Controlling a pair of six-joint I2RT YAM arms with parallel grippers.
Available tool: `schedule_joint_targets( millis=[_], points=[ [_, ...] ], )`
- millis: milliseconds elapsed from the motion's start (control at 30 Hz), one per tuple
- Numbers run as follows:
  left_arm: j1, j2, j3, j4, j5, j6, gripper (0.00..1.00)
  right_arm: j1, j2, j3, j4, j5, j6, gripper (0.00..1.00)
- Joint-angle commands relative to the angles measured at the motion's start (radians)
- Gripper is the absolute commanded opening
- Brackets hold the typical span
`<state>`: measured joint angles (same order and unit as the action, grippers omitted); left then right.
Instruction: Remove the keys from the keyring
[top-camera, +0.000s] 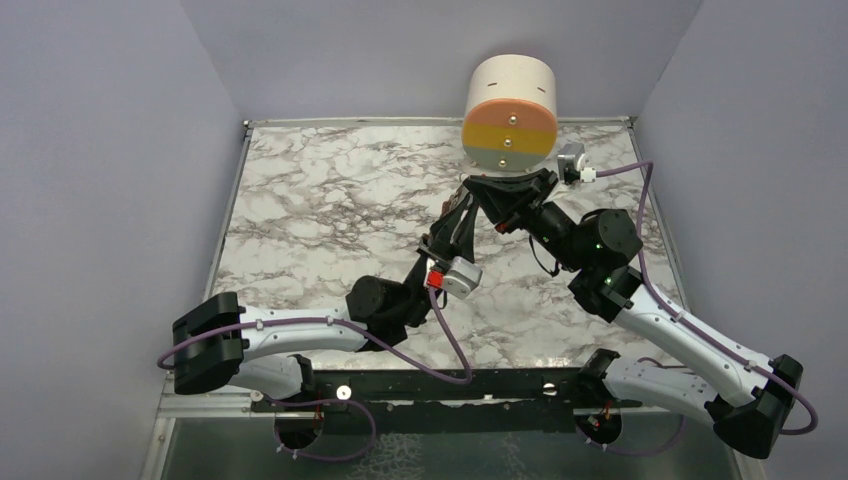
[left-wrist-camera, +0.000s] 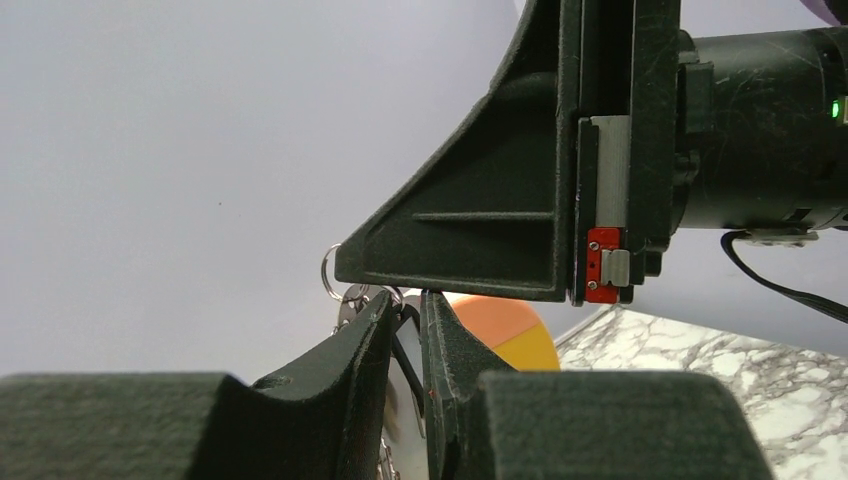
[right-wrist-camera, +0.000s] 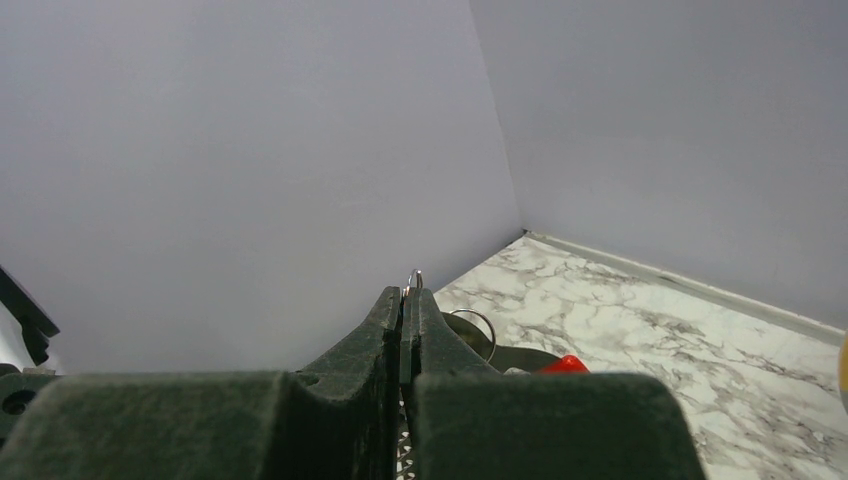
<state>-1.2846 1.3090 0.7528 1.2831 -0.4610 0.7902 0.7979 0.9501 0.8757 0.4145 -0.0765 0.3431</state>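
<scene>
Left wrist view: left gripper (left-wrist-camera: 405, 300) clenched, only a slit between its fingers, with silver metal of the keyring (left-wrist-camera: 350, 298) pinched in that slit. Its thin ring (left-wrist-camera: 324, 270) pokes out at the tip of the right gripper's finger, touching it.

Right wrist view: right gripper (right-wrist-camera: 408, 295) clamped tight on a thin metal loop that shows just past the tips. A second ring (right-wrist-camera: 470, 313) and a red bit (right-wrist-camera: 565, 364) sit beyond; clip or key head, cannot tell. Keys not picked out with certainty in any view.

Top view: both grippers meet tip to tip just in front of the cylinder (top-camera: 510, 115). The keyring is held in the air between them, apparently off the table (top-camera: 300, 200).

Handling, judged: light, all metal, slippery. Loose parts will swing. The ring is likely stiff and springy, and its coils need prying. Keys are flat and tiny, best pinched by the head, flat faces against the pads, while the other gripper pins the ring near its split. A small slip likely drops everything.
</scene>
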Motion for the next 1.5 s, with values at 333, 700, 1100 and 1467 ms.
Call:
schedule_joint_targets(
  millis=[333,700,1100,1467],
  points=[
    [-0.001,0.025,0.0,0.049,0.009,-0.008,0.19,0.009,-0.009,0.023,0.023,-0.013,-0.006,0.02],
    [-0.001,0.067,0.001,0.147,-0.036,0.074,0.19,0.017,-0.025,0.026,0.012,-0.017,-0.005,0.02],
    [-0.001,0.023,-0.024,0.163,-0.051,0.087,0.2,0.017,-0.026,0.024,0.014,-0.021,-0.011,0.02],
    [0.0,0.04,-0.01,0.162,-0.026,0.051,0.21,0.018,-0.028,0.027,0.009,-0.027,-0.014,0.02]
  ],
)
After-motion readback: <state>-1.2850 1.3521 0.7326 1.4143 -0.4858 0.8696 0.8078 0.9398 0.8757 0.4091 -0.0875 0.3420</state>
